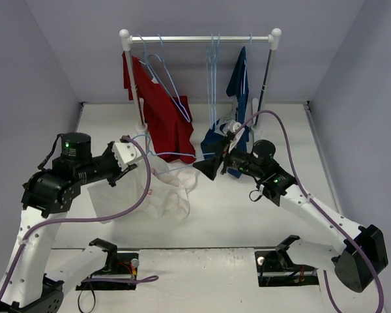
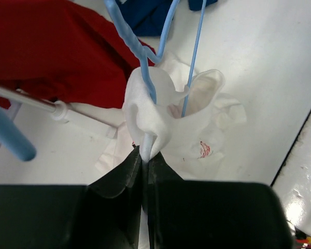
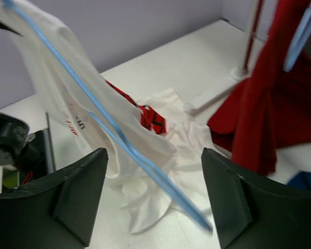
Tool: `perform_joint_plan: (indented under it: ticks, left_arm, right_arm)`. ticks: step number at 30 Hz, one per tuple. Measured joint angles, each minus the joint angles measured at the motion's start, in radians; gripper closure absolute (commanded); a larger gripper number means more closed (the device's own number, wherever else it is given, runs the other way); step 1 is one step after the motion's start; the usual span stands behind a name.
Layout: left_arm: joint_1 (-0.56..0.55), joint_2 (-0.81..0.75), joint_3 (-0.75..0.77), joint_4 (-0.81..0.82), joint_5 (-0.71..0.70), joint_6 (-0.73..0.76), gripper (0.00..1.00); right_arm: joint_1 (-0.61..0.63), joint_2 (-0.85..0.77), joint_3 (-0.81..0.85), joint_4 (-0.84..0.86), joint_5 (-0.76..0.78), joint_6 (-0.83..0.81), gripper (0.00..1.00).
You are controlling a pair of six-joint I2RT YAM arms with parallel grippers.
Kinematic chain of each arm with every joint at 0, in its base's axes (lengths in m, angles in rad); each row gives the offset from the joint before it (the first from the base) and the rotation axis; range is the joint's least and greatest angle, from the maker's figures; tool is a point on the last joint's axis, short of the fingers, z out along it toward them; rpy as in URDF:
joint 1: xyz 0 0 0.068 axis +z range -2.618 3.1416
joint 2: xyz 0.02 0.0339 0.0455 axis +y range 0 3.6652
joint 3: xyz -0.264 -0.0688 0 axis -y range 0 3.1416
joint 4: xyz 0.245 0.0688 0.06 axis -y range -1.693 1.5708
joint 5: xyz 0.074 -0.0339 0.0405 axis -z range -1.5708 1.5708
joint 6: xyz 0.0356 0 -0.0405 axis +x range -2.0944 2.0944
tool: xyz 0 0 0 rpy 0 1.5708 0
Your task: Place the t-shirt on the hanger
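Observation:
The white t-shirt (image 1: pixel 159 189) hangs from my left gripper (image 1: pixel 133 162) and trails onto the table. In the left wrist view my left gripper (image 2: pixel 145 155) is shut on a bunched fold of the t-shirt (image 2: pixel 168 116), and the pale-blue hanger (image 2: pixel 140 52) runs down into that fold. In the right wrist view the hanger (image 3: pixel 119 136) slants through the t-shirt (image 3: pixel 57 93), and its end passes between the wide-open jaws of my right gripper (image 3: pixel 154 155) without touching them. In the top view my right gripper (image 1: pixel 206 167) is at the hanger's right end (image 1: pixel 182 155).
A clothes rack (image 1: pixel 202 39) stands at the back with a red shirt (image 1: pixel 159 111), a navy-blue shirt (image 1: pixel 238 78) and spare blue hangers (image 1: pixel 213 59). The rack's base bar (image 2: pixel 52 106) lies on the table close to the t-shirt. Grey walls close in on the table's sides.

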Motion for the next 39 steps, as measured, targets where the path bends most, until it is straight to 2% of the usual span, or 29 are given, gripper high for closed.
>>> perform_joint_plan:
  ticks: [4,7,8,9,10,12,18,23,28,34,39]
  left_arm:
    - [0.000,-0.056,-0.047,0.047,-0.068,-0.033,1.00]
    - [0.000,-0.081,-0.067,0.071,-0.103,-0.055,1.00]
    - [0.000,-0.086,-0.076,0.079,-0.111,-0.064,1.00]
    - [0.000,-0.091,-0.086,0.083,-0.116,-0.072,1.00]
    - [0.000,-0.096,-0.096,0.084,-0.120,-0.082,1.00]
    - [0.000,-0.101,-0.110,0.087,-0.122,-0.101,1.00]
    - [0.000,-0.100,-0.124,0.093,-0.138,-0.177,1.00]
    - [0.000,-0.107,-0.124,0.094,-0.174,-0.212,1.00]
    - [0.000,-0.130,-0.124,0.094,-0.193,-0.225,1.00]
    - [0.000,-0.157,-0.127,0.093,-0.196,-0.229,1.00]
    - [0.000,-0.177,-0.130,0.093,-0.201,-0.228,1.00]
  right_arm:
    - [-0.005,-0.027,0.036,-0.113,0.135,-0.002,0.14]
    - [-0.006,-0.070,0.050,-0.164,0.230,0.028,0.14]
    - [-0.006,-0.086,0.050,-0.176,0.255,0.044,0.16]
    - [-0.005,-0.101,0.050,-0.183,0.275,0.059,0.27]
    - [-0.004,-0.113,0.050,-0.189,0.292,0.078,0.32]
    - [0.009,-0.129,0.050,-0.195,0.329,0.123,0.37]
    - [0.157,-0.122,0.022,-0.196,0.480,0.248,0.34]
    - [0.283,-0.052,-0.022,-0.169,0.629,0.372,0.32]
    - [0.362,0.096,-0.024,-0.127,0.725,0.455,0.32]
    - [0.400,0.244,-0.006,-0.064,0.750,0.501,0.37]
    - [0.403,0.300,0.030,-0.016,0.749,0.513,0.39]
